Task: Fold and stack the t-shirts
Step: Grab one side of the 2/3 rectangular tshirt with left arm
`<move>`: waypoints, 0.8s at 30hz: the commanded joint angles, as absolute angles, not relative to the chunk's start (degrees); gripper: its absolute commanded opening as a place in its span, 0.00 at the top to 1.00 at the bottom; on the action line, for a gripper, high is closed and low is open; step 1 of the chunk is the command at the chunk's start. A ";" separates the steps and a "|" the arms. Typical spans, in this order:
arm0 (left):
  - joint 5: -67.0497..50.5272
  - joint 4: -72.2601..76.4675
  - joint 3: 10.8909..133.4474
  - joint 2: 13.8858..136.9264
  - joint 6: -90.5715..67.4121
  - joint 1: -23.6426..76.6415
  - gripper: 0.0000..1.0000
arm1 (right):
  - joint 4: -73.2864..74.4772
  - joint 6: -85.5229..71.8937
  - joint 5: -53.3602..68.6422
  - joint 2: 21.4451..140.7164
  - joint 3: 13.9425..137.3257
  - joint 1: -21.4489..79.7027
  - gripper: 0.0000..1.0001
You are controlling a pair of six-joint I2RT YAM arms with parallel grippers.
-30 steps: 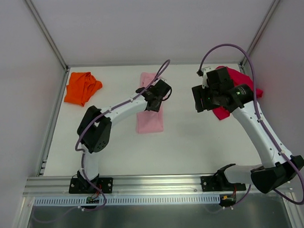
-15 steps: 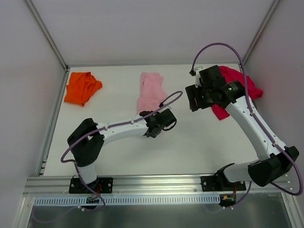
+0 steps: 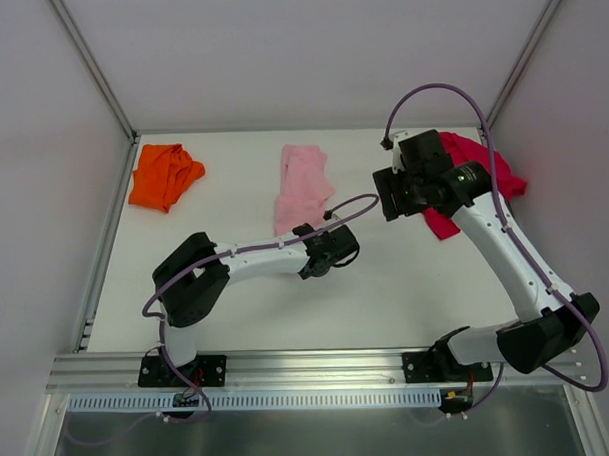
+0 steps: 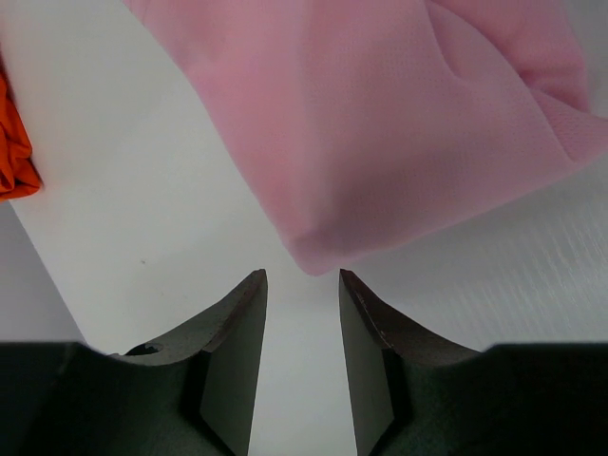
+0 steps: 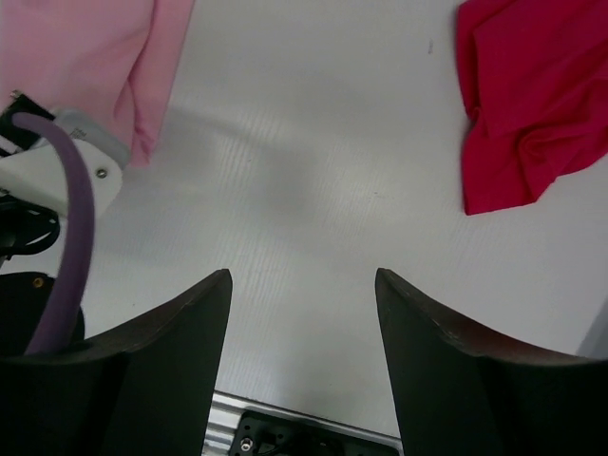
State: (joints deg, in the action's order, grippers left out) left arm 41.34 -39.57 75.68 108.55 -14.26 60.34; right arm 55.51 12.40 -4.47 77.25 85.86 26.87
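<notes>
The light pink tee point(image 3: 303, 183) lies folded in a long strip at the far middle of the table. It fills the top of the left wrist view point(image 4: 380, 123). My left gripper point(image 3: 315, 243) point(image 4: 302, 275) sits low just off the tee's near end, open a narrow gap and empty, with the cloth's corner right in front of the tips. The orange tee point(image 3: 165, 175) is crumpled at the far left. The crimson tee point(image 3: 478, 177) point(image 5: 532, 104) is bunched at the far right, partly hidden by my right arm. My right gripper point(image 3: 395, 197) point(image 5: 302, 275) is raised over bare table, wide open and empty.
White walls and metal corner posts close the table on three sides. An aluminium rail point(image 3: 309, 366) runs along the near edge. The left arm's purple cable point(image 5: 66, 218) and the pink tee point(image 5: 85, 57) show at the left of the right wrist view.
The pink tee's near end now lies farther back than a second ago, so the strip is shorter. My left gripper drew back from over it to just off its near end. My right gripper shifted slightly left.
</notes>
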 commanded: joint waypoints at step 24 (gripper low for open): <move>44.22 -35.42 73.91 108.72 -3.78 62.04 0.62 | 67.15 2.72 -19.43 89.74 114.00 10.19 0.34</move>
State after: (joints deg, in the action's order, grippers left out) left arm 44.95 -33.89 72.38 109.43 -4.56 60.60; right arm 65.47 3.95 -20.71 89.86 111.98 10.22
